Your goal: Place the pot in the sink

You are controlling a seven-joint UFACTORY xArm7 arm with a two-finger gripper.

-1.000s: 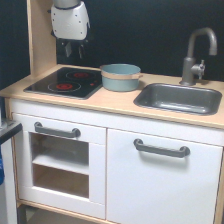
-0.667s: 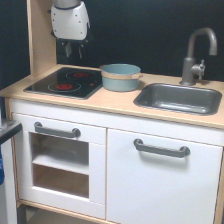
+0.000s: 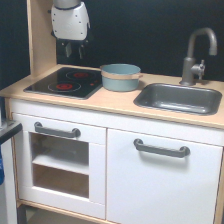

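On the counter (image 3: 120,102), the pot (image 3: 120,76) sat between the stove (image 3: 65,82) and the sink (image 3: 180,98) (just beside both). Above the stove hung the end effector (image 3: 73,50), empty, its fingers a little apart.

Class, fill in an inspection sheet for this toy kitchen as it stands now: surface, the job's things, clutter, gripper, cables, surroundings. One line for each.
Surface: light wooden countertop, with a black hob showing red rings at the exterior view's left.
Job's things: the pot stands upright on the countertop between hob and sink; the sink holds nothing, with its faucet behind it.
Clutter: nothing seen.
Gripper: the gripper hangs above the hob's back edge, apart from the pot; finger state too blurred to tell.
Cables: nothing seen.
Surroundings: dark back wall, white cabinet doors with grey handles below.
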